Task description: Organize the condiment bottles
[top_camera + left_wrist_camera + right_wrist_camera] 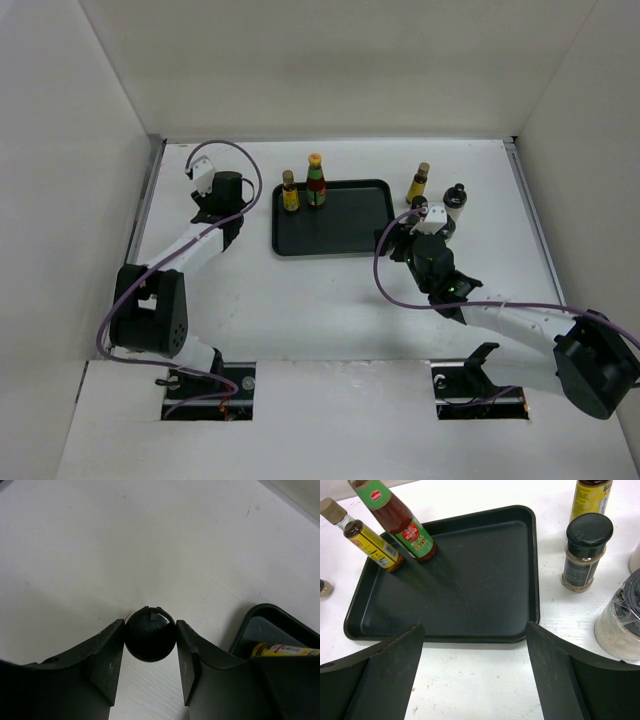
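Standing at the near edge of a white matte table (pixel 330 310), with 12 o'clock as the far wall, I see the left gripper (pixel 150 630) at the tray's 9 o'clock, off the tray. Its two dark, flat-faced fingers (pixel 107 655) are drawn in on a black-capped bottle (pixel 150 642), touching the round, glossy cap on both sides. Only the cap and a sliver of pale body show from above, and the bottle is held up off the table. The right gripper (pixel 474 626) hangs at the tray's 4 o'clock with its broad black fingers spread wide, holding and touching nothing. The tray (pixel 470 580) is black, rectangular and shallow, with rounded corners and a faintly scuffed floor. In its 11 o'clock corner stand two bottles just beside each other. One is a dark red bottle (pixel 405 530) with a green label and a yellow cap. The other is a slim yellow bottle (pixel 370 542) with a brown cap. Off the tray at its 2 o'clock stands a second yellow bottle (pixel 592 495). Just in front of it is a dark spice jar (pixel 585 550), cylindrical with a flat black lid. A squat pale jar (pixel 625 620) with a greyish see-through top sits at the right gripper's 2 o'clock, close to its right finger.
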Robot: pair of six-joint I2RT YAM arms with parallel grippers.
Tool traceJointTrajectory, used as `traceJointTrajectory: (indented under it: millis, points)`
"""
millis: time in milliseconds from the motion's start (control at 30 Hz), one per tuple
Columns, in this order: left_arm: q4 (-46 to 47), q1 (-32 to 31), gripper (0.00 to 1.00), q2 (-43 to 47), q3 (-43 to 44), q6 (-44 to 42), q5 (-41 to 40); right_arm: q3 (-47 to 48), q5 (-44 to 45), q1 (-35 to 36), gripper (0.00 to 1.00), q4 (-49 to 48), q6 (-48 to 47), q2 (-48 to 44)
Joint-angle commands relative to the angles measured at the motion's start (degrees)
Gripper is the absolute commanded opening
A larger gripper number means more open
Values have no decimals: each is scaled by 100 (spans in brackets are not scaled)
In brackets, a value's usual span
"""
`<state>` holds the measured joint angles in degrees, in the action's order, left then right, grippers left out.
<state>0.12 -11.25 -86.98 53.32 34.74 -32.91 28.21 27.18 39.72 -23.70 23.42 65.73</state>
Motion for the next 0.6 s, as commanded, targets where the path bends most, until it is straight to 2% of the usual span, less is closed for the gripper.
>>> traceJointTrajectory:
  millis: [0, 300, 567]
  points:
    - [296, -171, 19, 462, -41, 112, -32, 71, -11, -4, 88, -258, 40, 62]
    - [164, -970, 19, 1200, -50, 50, -137, 54, 7, -4, 88, -266, 40, 10]
    - [146, -1656, 19, 1140, 73, 59, -172, 53, -2, -4, 88, -258, 40, -17]
